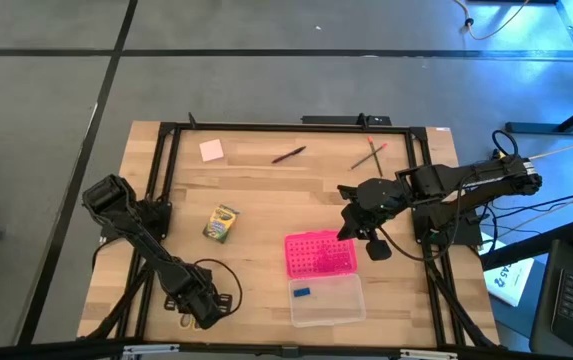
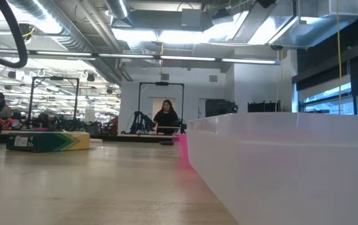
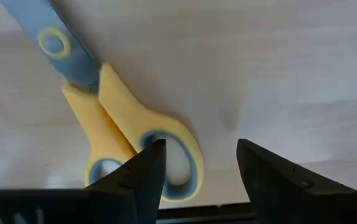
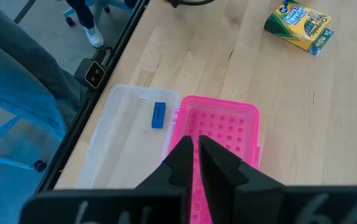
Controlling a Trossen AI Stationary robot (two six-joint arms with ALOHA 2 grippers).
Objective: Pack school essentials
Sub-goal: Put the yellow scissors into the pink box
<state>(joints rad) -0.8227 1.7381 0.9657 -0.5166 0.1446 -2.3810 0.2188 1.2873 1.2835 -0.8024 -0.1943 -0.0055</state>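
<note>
Scissors [image 3: 128, 134] lie under left gripper [image 3: 200, 168], fingers apart: centre over yellow handles, lower squarely, then clamp; right gripper [image 4: 195, 155], fingers together, waits above pink lid [image 4: 222, 134].

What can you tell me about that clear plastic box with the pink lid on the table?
The clear case is a shallow rectangular tray of see-through plastic lying open and flat on the wooden table, near its front edge. Its pink lid, dotted with rows of small square holes, is folded back flat beside it and looks joined along one long side. Inside lies only a small blue eraser, near one end. The right gripper hangs at the lid's edge; it is well above, not touching.
</note>
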